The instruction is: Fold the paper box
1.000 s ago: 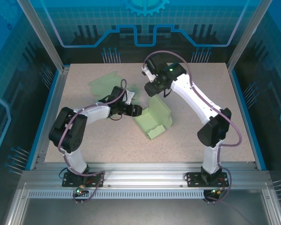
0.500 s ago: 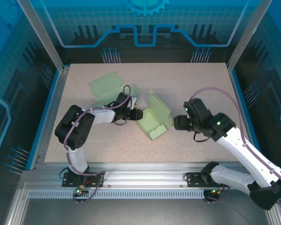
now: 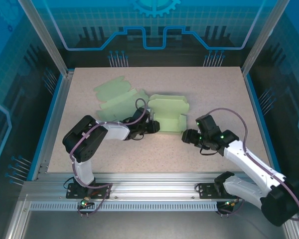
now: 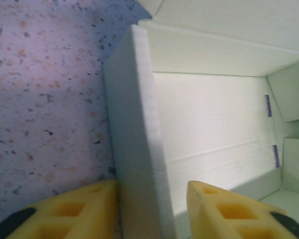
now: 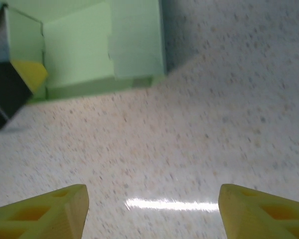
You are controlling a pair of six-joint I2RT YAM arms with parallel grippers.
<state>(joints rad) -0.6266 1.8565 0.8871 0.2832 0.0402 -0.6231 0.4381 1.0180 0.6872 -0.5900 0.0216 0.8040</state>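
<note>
Speckled table [image 3: 214,89]: paper box [image 3: 170,118], flat cardboard [image 3: 114,97]

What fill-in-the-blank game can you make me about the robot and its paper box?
1. The paper box is coloured ___.
2. The left end effector straddles one wall of the ___.
3. The right end effector is open and holds ___.
Missing words: green; box; nothing.
</note>
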